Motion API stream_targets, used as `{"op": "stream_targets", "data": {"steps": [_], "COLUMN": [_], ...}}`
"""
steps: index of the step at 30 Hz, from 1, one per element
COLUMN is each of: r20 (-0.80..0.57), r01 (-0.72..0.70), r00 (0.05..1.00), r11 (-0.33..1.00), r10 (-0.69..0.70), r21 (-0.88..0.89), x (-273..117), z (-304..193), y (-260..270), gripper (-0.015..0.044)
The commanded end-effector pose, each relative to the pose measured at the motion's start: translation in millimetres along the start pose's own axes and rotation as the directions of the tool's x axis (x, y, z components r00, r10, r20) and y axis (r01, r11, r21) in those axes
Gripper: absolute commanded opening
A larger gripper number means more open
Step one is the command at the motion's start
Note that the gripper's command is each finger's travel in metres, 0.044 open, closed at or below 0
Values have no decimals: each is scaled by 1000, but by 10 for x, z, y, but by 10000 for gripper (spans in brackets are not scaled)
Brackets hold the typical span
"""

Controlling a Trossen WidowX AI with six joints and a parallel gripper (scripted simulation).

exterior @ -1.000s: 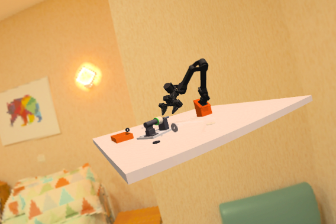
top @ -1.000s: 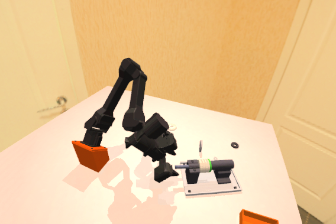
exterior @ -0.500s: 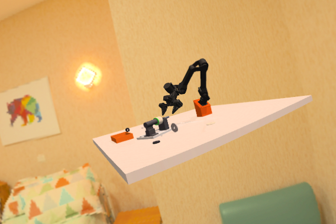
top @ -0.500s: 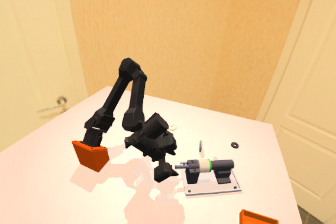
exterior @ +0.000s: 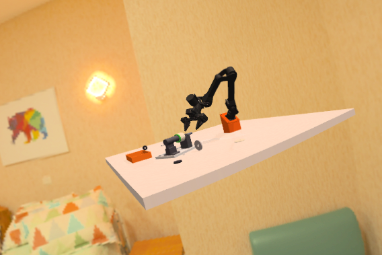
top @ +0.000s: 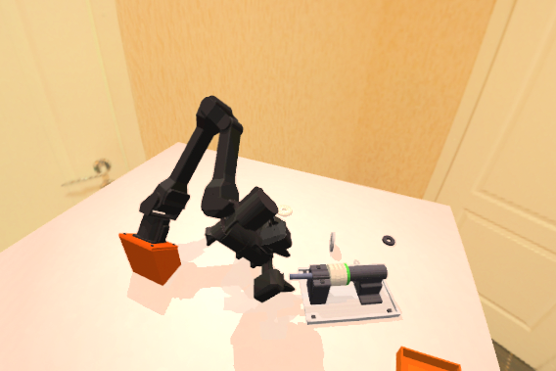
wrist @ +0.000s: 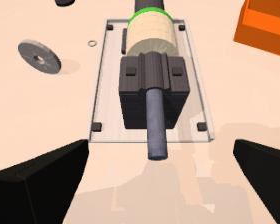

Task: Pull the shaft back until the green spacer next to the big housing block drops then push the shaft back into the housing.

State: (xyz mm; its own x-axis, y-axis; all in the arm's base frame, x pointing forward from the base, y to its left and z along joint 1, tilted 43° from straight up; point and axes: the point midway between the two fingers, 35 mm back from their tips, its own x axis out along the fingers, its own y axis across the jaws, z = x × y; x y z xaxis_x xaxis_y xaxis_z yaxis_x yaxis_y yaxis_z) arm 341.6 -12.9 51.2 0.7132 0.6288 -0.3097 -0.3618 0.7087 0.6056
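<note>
The dark housing block (top: 368,273) (exterior: 171,141) stands at the far end of the pale base plate (top: 349,317) (wrist: 107,80). The green spacer (top: 347,273) (wrist: 151,10) sits against it, with cream spacers (top: 338,275) (wrist: 151,37) between it and the nearer dark support block (top: 318,293) (wrist: 136,107). The blue-grey shaft (top: 300,276) (wrist: 156,125) sticks out of the support toward the arm. My gripper (exterior: 192,129) (wrist: 162,146) is open and empty. In the wrist view its fingers stand wide on both sides of the shaft's free end, not touching it. Shaft inside the spacers is hidden.
A grey disc (top: 332,242) (exterior: 196,145) (wrist: 28,52) stands on edge beside the plate. A black ring (top: 384,239) (exterior: 177,161) and a cream ring (top: 290,210) lie on the table. A small ring (wrist: 89,43) lies near the plate. An orange tray (exterior: 139,157) (wrist: 271,40) stands on the other side.
</note>
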Motion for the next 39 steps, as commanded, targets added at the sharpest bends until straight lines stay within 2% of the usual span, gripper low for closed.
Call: {"op": "stream_targets", "data": {"steps": [1,29,39], "r20": [0,1,2], "r01": [-5,-7,-7], "r00": [1000,1000,1000], "r11": [1000,1000,1000], "r10": [5,7,7], "r21": [-3,-2,-2], "x": [-2,406,417], "z": [-1,-1,-1], "y": [8,26,27], "gripper": [440,440,440]}}
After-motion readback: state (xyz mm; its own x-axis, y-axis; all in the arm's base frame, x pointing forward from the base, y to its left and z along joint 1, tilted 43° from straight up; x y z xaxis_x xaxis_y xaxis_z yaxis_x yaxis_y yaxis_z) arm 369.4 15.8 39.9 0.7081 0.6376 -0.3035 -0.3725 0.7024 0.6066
